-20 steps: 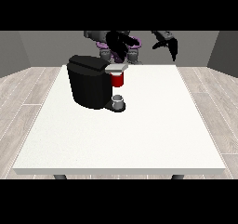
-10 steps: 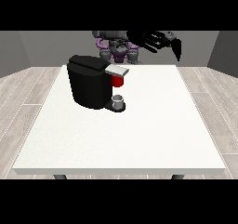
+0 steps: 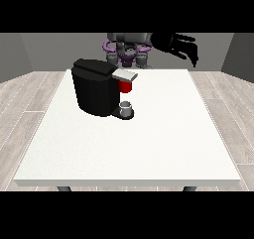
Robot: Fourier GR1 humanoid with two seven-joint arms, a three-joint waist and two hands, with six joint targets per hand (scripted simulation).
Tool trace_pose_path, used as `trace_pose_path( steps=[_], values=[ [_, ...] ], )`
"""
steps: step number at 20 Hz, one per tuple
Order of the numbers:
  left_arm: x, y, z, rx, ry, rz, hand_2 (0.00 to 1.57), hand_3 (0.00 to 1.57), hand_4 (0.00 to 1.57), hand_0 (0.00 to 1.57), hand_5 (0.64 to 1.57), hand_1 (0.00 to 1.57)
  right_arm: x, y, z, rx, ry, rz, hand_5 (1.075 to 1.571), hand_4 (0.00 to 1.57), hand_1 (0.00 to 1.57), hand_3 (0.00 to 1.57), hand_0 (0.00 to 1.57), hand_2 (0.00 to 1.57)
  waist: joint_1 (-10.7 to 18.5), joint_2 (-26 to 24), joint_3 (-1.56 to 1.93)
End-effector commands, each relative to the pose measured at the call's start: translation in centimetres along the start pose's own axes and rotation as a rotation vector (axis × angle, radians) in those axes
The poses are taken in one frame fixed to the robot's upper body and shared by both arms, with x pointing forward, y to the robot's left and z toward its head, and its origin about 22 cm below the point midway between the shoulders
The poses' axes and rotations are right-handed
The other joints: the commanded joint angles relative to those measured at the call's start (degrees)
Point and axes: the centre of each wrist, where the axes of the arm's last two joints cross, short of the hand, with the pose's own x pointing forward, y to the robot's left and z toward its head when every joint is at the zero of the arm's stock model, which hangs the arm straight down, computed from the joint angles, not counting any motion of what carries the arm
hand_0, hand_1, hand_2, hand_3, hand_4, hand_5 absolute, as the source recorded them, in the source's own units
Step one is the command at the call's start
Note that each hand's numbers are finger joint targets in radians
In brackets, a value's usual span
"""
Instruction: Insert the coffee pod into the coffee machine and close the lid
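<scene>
We've got the hand at the view's right (image 3: 178,45) raised clear of the coffee machine (image 3: 96,88) on the table (image 3: 149,139), fingers spread holding nothing, and the pod isn't plainly visible, maybe loaded already.

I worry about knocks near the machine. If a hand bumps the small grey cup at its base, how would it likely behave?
The small grey cup looks short and about as wide as tall, so it would probably slide rather than tip. It looks small beside the coffee machine, so likely light and easily displaced. The table looks smooth, offering little resistance.
</scene>
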Motion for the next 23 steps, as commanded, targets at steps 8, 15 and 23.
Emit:
trace_pose_path(
  steps=[8,15,23],
  values=[
    [1.1,-0.2,-0.8,-0.014,-0.084,-0.002,0.00,0.00,0.31,0.00,1.571,0.00,2.2,-1.6,-1.9,-0.011,-0.080,-0.037,1.571,0.10,0.00,0.00,0.00,0.00,1.37,5.52,0.00],
    [-0.2,1.3,1.3,-0.006,0.008,0.047,0.00,0.00,0.35,0.00,1.571,0.00,-2.9,4.4,0.6,0.075,-0.082,-0.131,1.571,0.00,0.00,0.00,0.00,0.00,-1.33,-0.58,0.03],
    [-5.1,2.2,5.2,0.063,0.175,0.078,0.00,0.00,0.27,0.00,1.571,0.00,-7.4,9.9,5.6,0.219,-0.067,-0.257,1.571,0.26,0.00,0.00,0.00,0.00,-7.44,-9.36,0.02]
  ],
)
